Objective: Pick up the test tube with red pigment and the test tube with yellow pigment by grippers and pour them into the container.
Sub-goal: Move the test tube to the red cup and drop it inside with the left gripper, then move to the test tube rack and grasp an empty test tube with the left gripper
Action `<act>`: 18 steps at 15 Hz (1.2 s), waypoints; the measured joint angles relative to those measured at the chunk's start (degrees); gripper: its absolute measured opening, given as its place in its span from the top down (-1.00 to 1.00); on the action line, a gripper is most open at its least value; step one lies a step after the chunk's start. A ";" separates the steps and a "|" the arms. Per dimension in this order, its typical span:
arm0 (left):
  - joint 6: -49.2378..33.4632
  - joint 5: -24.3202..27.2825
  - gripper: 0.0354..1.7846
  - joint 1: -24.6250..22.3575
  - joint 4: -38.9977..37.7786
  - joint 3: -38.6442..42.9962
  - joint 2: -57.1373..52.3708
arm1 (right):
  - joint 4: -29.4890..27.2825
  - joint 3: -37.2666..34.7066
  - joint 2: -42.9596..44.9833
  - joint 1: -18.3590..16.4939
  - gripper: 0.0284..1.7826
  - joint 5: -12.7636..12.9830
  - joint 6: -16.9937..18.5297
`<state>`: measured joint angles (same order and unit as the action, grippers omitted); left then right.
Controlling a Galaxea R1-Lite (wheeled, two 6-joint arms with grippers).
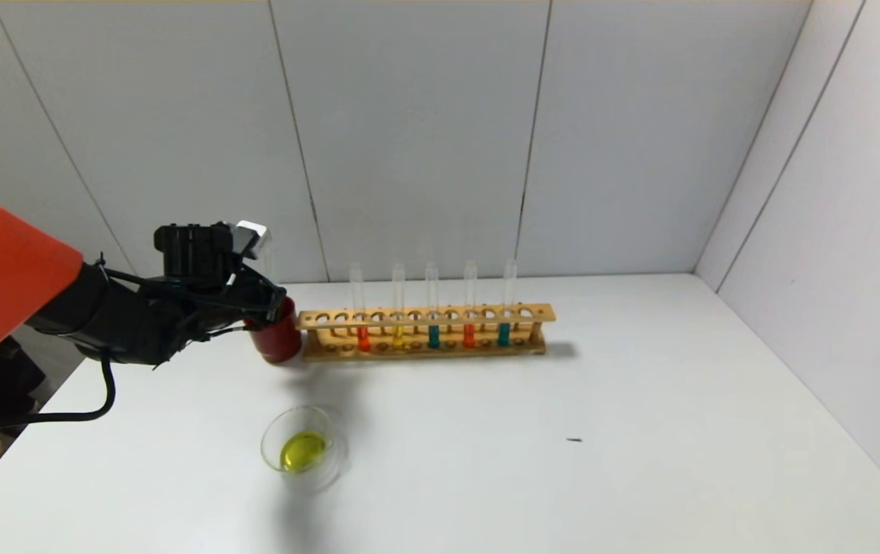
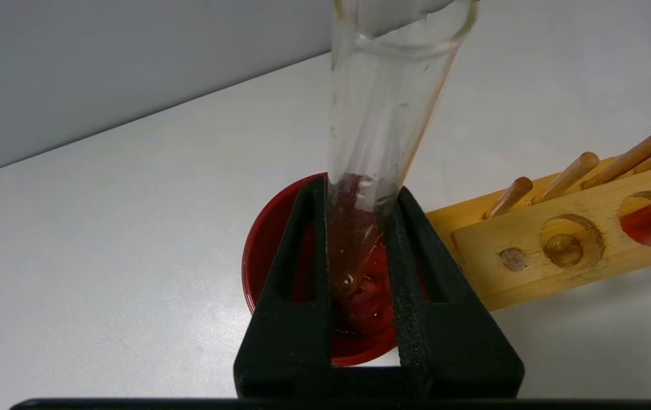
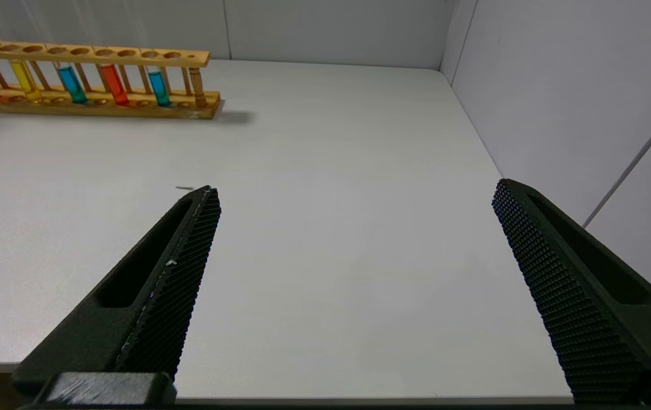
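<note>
My left gripper (image 1: pixel 267 298) (image 2: pixel 357 188) is shut on a clear test tube (image 2: pixel 388 102) that stands upright, with only a trace of amber liquid at its rounded bottom. The tube's lower end is over or inside the mouth of a dark red cup (image 1: pixel 278 342) (image 2: pixel 268 256). The clear glass container (image 1: pixel 303 446) sits nearer the front and holds yellow liquid. Two tubes with red pigment (image 1: pixel 363 338) (image 1: pixel 468 335) and one with yellow liquid (image 1: pixel 398 336) stand in the wooden rack (image 1: pixel 425 315). My right gripper (image 3: pixel 354 191) is open and empty, well above the table's near right edge.
Two teal-liquid tubes (image 1: pixel 433 336) (image 1: pixel 503 335) also stand in the rack, which shows in the right wrist view (image 3: pixel 86 108) too. The red cup touches the rack's left end. A small dark speck (image 1: pixel 575 440) lies mid-table. Grey walls close off the back and right.
</note>
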<state>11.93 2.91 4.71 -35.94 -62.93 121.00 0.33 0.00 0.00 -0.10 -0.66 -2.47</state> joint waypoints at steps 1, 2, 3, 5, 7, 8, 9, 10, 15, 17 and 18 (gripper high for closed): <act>0.02 0.00 0.53 0.00 -0.06 0.04 0.09 | -0.02 0.00 0.00 0.00 -0.96 0.00 -0.02; 0.02 -0.02 0.41 0.00 -0.48 0.06 0.17 | 0.00 0.00 0.00 0.00 -0.96 -0.02 -0.02; 0.05 -0.02 0.25 -0.05 -0.85 0.09 0.27 | 0.00 0.00 0.00 0.00 -0.96 -0.02 -0.05; 0.10 -0.09 -0.14 -0.05 -1.11 0.30 0.30 | -0.02 0.00 0.00 0.00 -0.96 0.00 -0.02; 0.11 -0.11 -0.50 -0.05 -1.10 0.44 0.22 | -0.02 0.00 0.00 0.00 -0.96 -0.02 -0.02; 0.13 -0.20 -0.65 -0.05 -1.11 0.44 0.05 | 0.00 0.00 0.00 0.00 -0.96 0.00 -0.02; 0.10 -0.22 -0.76 -0.05 -1.11 0.52 -0.26 | -0.02 0.00 0.00 0.00 -0.96 0.00 -0.02; 0.05 -0.44 -0.85 -0.07 -1.11 0.61 -0.67 | -0.02 0.00 0.00 0.00 -0.96 0.00 -0.02; 0.10 -0.27 -0.95 -0.22 -0.52 1.60 -7.28 | -0.02 0.00 0.00 0.00 -0.96 0.00 -0.02; -0.39 -0.16 -0.95 1.10 -0.52 3.67 -10.97 | -0.02 0.00 0.00 0.00 -0.96 0.00 -0.05; -1.74 -0.13 -0.95 2.67 -0.94 5.30 -12.52 | -0.02 0.00 0.00 0.00 -0.96 0.00 -0.05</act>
<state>10.19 2.78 7.38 -36.88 -57.62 108.48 0.30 0.00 0.00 -0.10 -0.66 -2.52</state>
